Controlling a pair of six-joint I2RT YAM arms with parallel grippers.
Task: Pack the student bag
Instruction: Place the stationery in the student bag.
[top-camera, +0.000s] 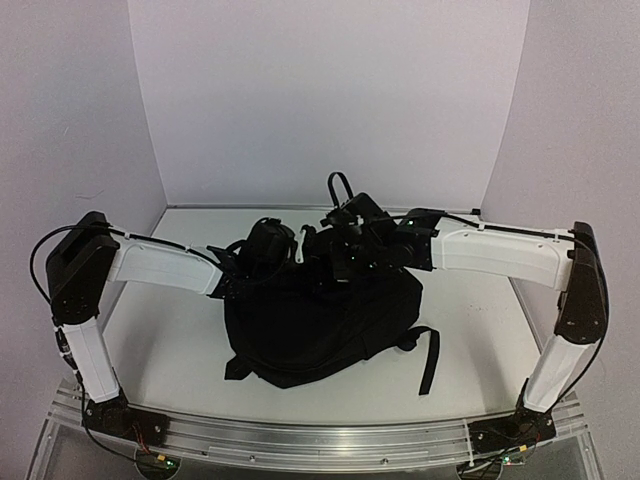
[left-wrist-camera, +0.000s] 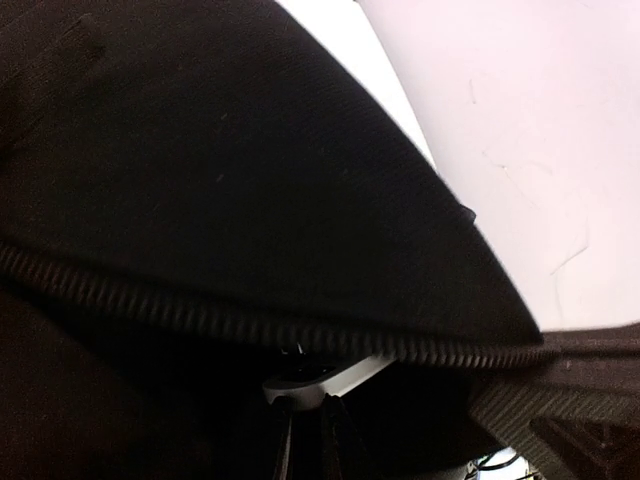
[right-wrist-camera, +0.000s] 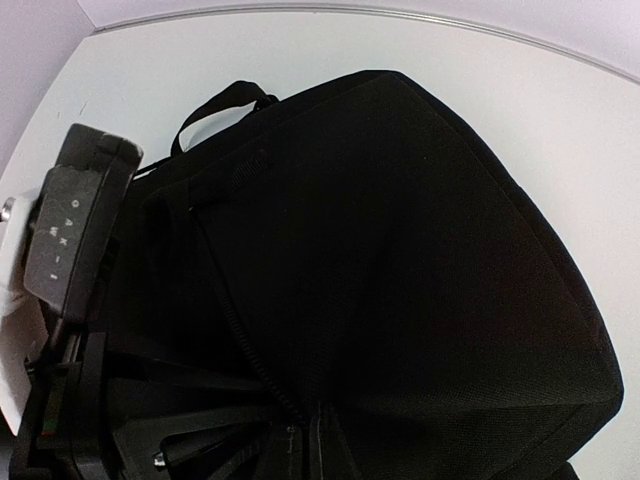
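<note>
Black soft fabric heaped at the middle of the white surface (top-camera: 170, 330) in the overhead view: the student bag (top-camera: 320, 325), lying flat, straps trailing toward the near edge. Both arms reaching in at its far end, left claw (top-camera: 262, 250) and right claw (top-camera: 345, 255) near each other and sunk against the dark cloth. Too dark there to judge either grip.

Likely trouble from here: a pull with only a thin fold or a small zipper tab between the tips, slipping free and leaving the mouth closed. Also two claws working so near one another on one seam, risking a knock together. Or dragging the whole limp bag across the surface instead of parting it.

From the left wrist: student bag (left-wrist-camera: 250, 180) filling most of the frame. Zipper (left-wrist-camera: 200, 320) running straight across just ahead of the left claw (left-wrist-camera: 305, 435), with a pale metal piece right at the tips. Looks narrowed, fingers close together, yet cannot tell whether pinching zipper, cloth or nothing.

From the right wrist: student bag (right-wrist-camera: 400, 250) bulging up and away from the right claw (right-wrist-camera: 315, 445), carry loop (right-wrist-camera: 220, 105) at the far end. Pressed together at the zipper seam, low against the cloth. No saying whether on fabric or on nothing.
</note>
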